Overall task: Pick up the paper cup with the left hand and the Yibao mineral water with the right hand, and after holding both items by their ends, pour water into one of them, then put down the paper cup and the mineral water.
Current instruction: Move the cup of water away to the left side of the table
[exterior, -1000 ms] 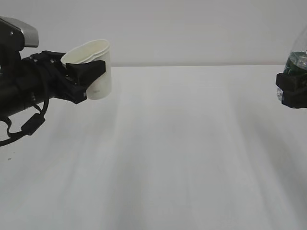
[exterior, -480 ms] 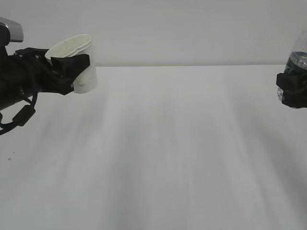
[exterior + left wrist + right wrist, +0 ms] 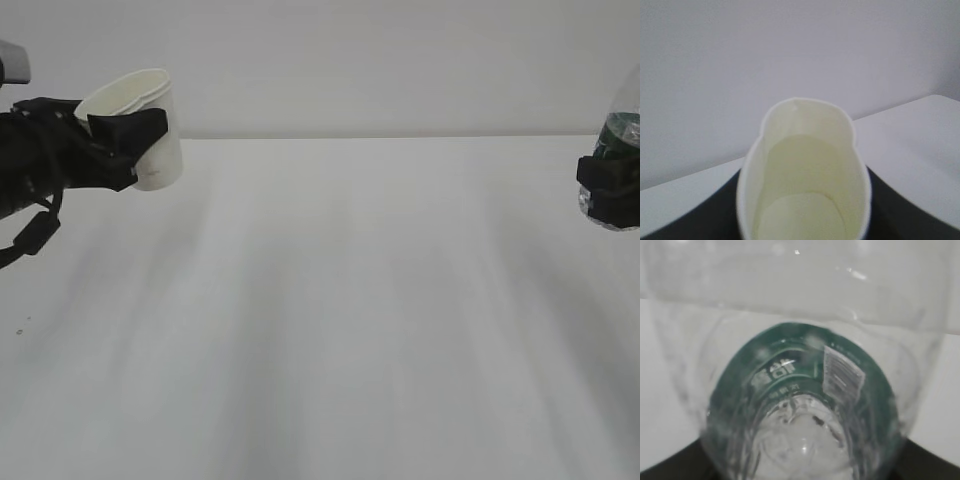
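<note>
Two arms hang above the white counter, one at each side edge of the outside view, well apart with bare surface between them. Taking the counter as the landmark: over its left side the left hand holds the paper cup clear of the surface. Its black fingers are clamped on the cup's wall below the rim, so the cup sits between them, squeezed into an oval and leaning a little, mouth upward. From the wrist camera the cup fills the lower middle, cream inside and round bottom showing, with dark finger parts at both lower sides of it. Over the counter's right side the right hand grips the mineral water, also off the surface. The fingers close around the bottle at its green label, and the clear body rises above them and runs out of frame. The right wrist camera looks along the bottle, green label and a barcode patch visible through the clear plastic.
</note>
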You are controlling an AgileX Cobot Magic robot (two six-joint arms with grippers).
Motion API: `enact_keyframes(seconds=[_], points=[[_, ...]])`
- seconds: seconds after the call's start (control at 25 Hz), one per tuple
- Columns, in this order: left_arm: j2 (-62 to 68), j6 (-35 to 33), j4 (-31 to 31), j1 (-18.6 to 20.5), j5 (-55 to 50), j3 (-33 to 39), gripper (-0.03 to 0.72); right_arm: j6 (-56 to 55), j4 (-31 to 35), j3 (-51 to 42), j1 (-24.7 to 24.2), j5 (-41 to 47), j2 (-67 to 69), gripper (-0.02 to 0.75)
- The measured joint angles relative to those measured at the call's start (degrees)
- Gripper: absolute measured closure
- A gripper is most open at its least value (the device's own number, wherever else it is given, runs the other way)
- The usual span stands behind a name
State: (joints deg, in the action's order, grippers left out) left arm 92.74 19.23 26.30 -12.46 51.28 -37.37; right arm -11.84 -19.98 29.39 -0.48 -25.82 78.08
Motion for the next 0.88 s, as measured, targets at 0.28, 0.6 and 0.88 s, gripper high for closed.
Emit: enact_keyframes(seconds=[0.28,0.6,0.88], points=[[0.0,-0.32,-0.33,1.44,-0.42,0.0,0.315,-0.24,0.0,0.0,0.0,0.09,0.0,0.335],[0.0,-0.54,-0.45,3.62,-0.73,0.0,0.315,-0.34,0.0,0.0,0.0,0.33,0.0,0.335],[0.0,-1.02,-0.45,5.27,-0.85,0.0,0.315,-0.34,0.0,0.0,0.0,0.42,0.0,0.336]])
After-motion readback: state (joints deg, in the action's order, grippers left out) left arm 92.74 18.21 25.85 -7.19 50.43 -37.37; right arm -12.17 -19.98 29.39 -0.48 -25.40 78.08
